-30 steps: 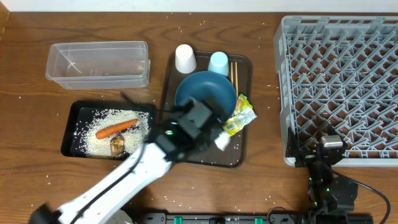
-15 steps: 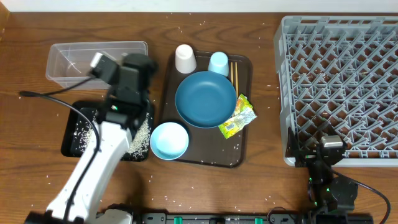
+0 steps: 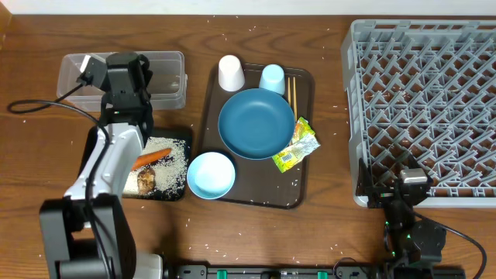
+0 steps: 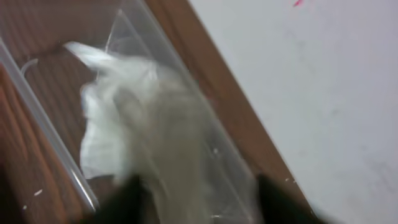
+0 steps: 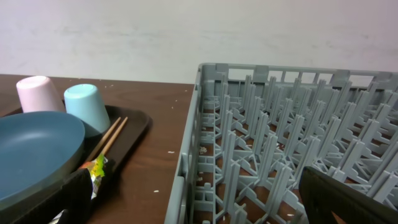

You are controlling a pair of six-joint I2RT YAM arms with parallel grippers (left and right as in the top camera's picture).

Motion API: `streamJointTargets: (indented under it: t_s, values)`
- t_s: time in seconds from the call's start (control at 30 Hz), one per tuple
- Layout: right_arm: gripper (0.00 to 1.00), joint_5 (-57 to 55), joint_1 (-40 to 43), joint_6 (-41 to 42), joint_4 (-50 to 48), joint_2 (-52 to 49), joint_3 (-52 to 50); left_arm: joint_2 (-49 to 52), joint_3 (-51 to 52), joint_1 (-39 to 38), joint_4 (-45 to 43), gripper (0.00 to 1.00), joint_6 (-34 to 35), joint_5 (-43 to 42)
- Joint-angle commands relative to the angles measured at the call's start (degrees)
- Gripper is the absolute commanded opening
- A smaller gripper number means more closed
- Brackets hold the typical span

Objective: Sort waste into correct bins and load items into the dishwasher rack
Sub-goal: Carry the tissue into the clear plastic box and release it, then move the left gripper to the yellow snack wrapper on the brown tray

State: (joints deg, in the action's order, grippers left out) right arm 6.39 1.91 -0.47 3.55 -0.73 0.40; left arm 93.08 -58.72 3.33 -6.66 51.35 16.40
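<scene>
Seemingly, white tissue sits inside clear tub

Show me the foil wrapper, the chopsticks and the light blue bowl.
foil wrapper (image 3: 297, 145), overhead view, middle of the crinkled foil.
chopsticks (image 3: 292, 93), overhead view, midway along the shafts.
light blue bowl (image 3: 211, 175), overhead view, centre of its inside.

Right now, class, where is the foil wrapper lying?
In the overhead view the foil wrapper lies on the right side of the brown tray, beside the blue plate, with the chopsticks just beyond it.
</scene>
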Motion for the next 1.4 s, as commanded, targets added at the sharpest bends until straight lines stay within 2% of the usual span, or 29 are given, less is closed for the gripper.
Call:
streamJointTargets:
  t_s: [0.0,0.03,0.17,0.33,0.53,0.63,0.77,1.03,1.2,1.3,1.37]
  values:
    - [0.99,-0.17,-0.85,-0.02,0.15,-0.02,-0.09,-0.15,-0.11,0.13,-0.85,0.9,-3.39,-1.07]
    - [0.99,-0.17,-0.85,-0.02,0.15,-0.02,-0.09,-0.33,-0.11,0.13,-1.36,0.99,-4.96,-1.99]
    - [0.99,-0.17,-0.85,-0.02,0.15,-0.02,-0.09,-2.08,-0.11,0.13,-1.46,0.98,-10.86,-8.68]
    - [0.99,-0.17,-0.85,-0.02,0.15,-0.02,-0.09,-7.06,-0.11,-0.02,3.1,0.98,-11.47,-24.76]
    - [0.99,-0.17,-0.85,-0.02,0.15,-0.02,-0.09,-16.9,-0.11,-5.51,19.5,0.98,-12.2,-38.25]
    - [0.99,-0.17,-0.85,-0.02,0.15,-0.02,-0.09,-20.33,-0.11,-12.0,27.19,0.98,-20.24,-44.24]
    - [0.99,-0.17,-0.85,-0.02,0.15,-0.02,-0.09,-21.92,-0.11,-23.3,31.5,0.98,-26.62,-43.6]
    - [0.99,-0.17,-0.85,-0.02,0.15,-0.02,-0.09,-18.32,-0.74,-42.12,34.49,0.98,-27.67,-31.65]
    - [0.99,-0.17,-0.85,-0.02,0.15,-0.02,-0.09,-12.35,-6.43,-47.21,40.35,0.98,-30.62,-28.52]
    - [0.99,-0.17,-0.85,-0.02,0.15,-0.02,-0.09,-6.82,-13.16,-48.13,47.1,0.98,-34.75,-28.37]
    - [0.99,-0.17,-0.85,-0.02,0.15,-0.02,-0.09,-3.15,-17.81,-48.15,51.43,0.98,-35.17,-27.04]
